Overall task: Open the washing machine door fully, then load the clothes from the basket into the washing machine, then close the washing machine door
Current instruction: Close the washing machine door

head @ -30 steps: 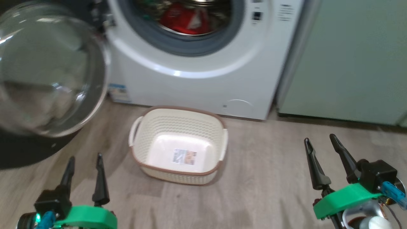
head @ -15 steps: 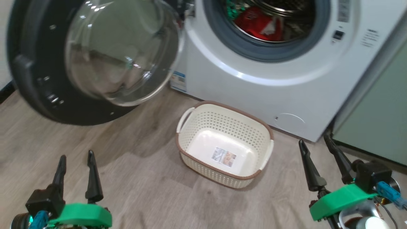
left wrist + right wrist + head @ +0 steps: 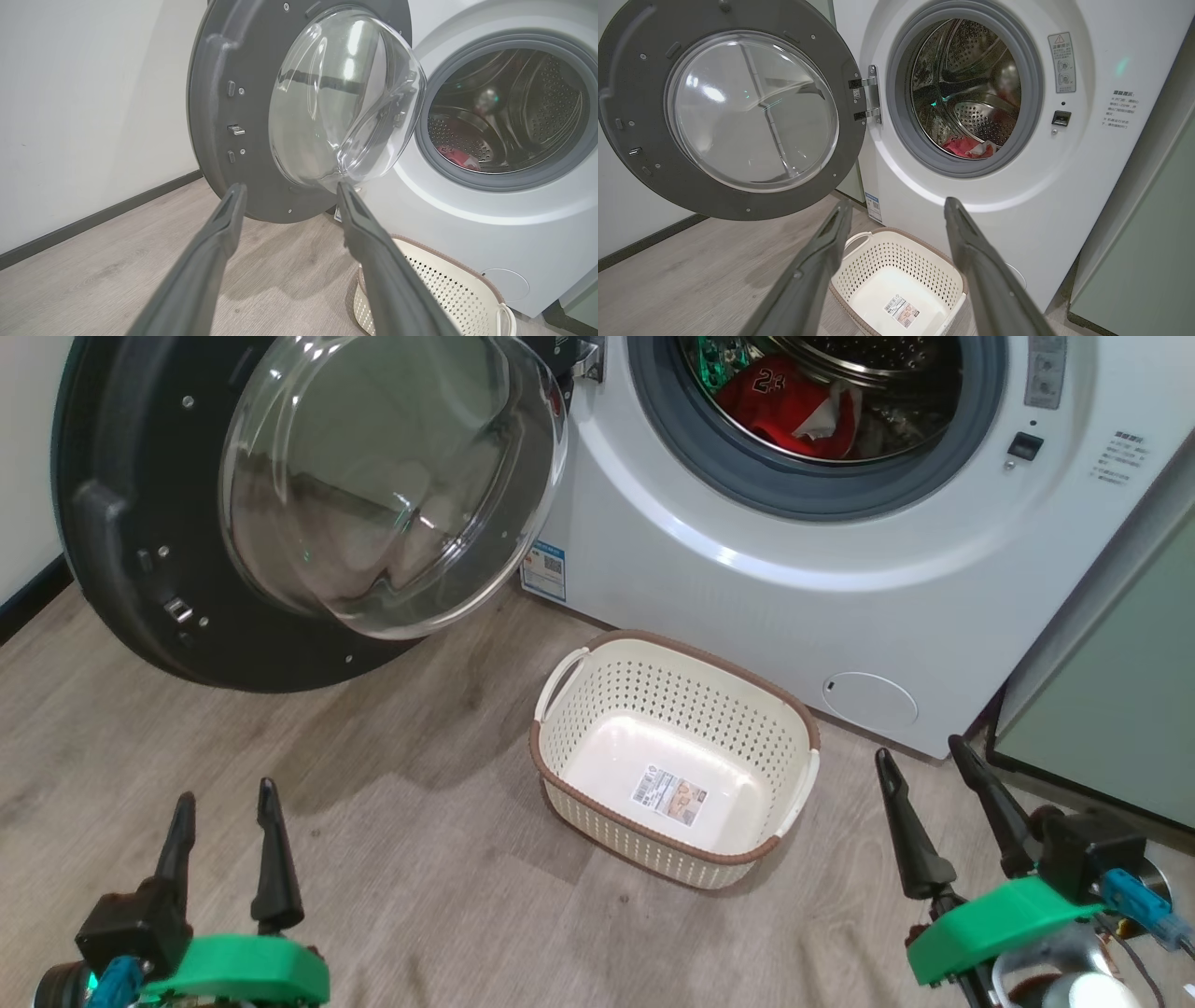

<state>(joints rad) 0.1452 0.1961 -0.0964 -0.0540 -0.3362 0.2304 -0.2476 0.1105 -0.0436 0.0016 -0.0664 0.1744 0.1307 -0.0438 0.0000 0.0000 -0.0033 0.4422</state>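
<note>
Item, my left fingers (image 3: 273,868): two long dark prongs, spread wide apart, holding nothing, raised low over the wooden floor (image 3: 420,877). Item, my right fingers (image 3: 910,840): likewise spread, nothing between them, over the floor near the corner of the washing machine (image 3: 747,607). Item, basket (image 3: 653,695): cream, brown-rimmed, standing on the floor between the two pairs of fingers and beyond them, just before the machine's front, its base bare but for a paper label (image 3: 668,795). Item, door (image 3: 112,569): swung wide to my left on its hinge, black rim and clear bulging bowl facing me, hanging ahead of the left fingers and covering part of the pale wall (image 3: 28,448). Item, clothes (image 3: 780,411): red cloth with a white scrap, lying low in the steel drum (image 3: 971,70) behind the grey gasket (image 3: 709,467). Item, round filter cover (image 3: 870,700), low on the machine's right. Item, blue sticker (image 3: 544,569), low on its left. Item, pale green cabinet (image 3: 1102,709), a narrow gap away from the machine's right side.
</note>
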